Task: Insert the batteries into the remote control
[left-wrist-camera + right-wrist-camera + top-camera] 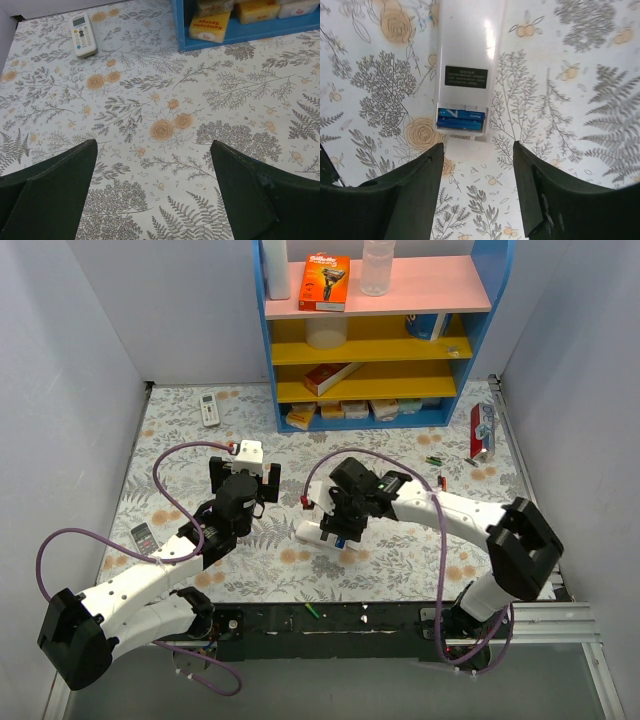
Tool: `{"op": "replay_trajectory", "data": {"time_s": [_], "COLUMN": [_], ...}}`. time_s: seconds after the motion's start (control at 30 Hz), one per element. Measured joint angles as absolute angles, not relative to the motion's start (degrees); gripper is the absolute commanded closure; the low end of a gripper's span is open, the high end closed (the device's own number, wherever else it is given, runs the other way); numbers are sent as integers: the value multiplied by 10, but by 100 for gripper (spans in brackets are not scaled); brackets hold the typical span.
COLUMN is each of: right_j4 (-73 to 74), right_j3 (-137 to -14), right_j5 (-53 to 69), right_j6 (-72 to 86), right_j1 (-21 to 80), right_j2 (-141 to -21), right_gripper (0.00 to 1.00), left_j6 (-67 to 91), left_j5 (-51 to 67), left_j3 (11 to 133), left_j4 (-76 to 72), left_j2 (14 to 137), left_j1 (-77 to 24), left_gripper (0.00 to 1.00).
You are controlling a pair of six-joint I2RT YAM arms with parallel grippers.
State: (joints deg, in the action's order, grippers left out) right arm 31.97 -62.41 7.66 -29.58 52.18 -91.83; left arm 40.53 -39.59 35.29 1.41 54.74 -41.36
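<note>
The remote (467, 45) lies back up on the cloth (580, 100), a dark label (465, 76) at mid-length. Its long axis runs straight away from the right gripper (477, 150), and its open recess (461, 108) is at the end nearest the fingers. Two blue cells (460, 120) lie side by side across that recess and seem to fill it. A white flat piece (462, 147), perhaps the cover, though I cannot tell, lies just beside that end, between the fingertips.

The right gripper hovers over the recess end, jaws parted wider than the remote and holding nothing. Any press or push would travel forward along the remote's length.

From above, the remote sits in the middle of the table under the right arm. Loose cells (433, 460) lie well apart to its right, near the shelf (375, 420). The left gripper (153, 145) is spread wide over bare cloth, empty, off to the remote's left. The right arm is clearly the nearer one
</note>
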Motion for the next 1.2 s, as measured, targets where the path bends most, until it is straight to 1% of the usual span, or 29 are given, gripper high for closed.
{"op": "replay_trajectory", "data": {"time_s": [0.13,0.17,0.2,0.3,0.33,0.43,0.63,0.87,0.9,0.97,1.03,1.2], "right_j4": [266,247,232,180,162,121,84,33,29,23,25,50], "right_j3": [-587,-571,-554,-493,-469,-404,-350,-301,-301,-301,-302,-312], "right_j5": [64,63,63,63,61,50,31,30,31,32,32,31], "right_j6": [-226,-204,-180,-118,-95,-25,28,26,26,23,18,-6], "right_j1": [514,510,505,492,490,488,487,485,485,484,484,484], "right_j2": [-826,-799,-773,-706,-686,-648,-643,-628,-633,-645,-661,-696], "right_gripper": [32,20,11,6,5,5,5,13,15,16,21,26], "left_j6": [419,424,430,454,467,508,583,644,649,658,664,665], "left_j5": [-386,-383,-380,-366,-358,-337,-293,-238,-232,-222,-212,-199], "left_j3": [353,353,353,354,356,372,398,398,398,398,398,399], "left_j4": [20,23,27,43,51,80,130,168,170,172,176,193], "left_j2": [547,547,547,548,549,558,574,573,573,576,582,593], "left_j1": [-414,-414,-413,-413,-413,-413,-413,-413,-413,-413,-413,-413], "left_gripper": [2,2,2,2,2,2,2,2,2,2,2,2]}}
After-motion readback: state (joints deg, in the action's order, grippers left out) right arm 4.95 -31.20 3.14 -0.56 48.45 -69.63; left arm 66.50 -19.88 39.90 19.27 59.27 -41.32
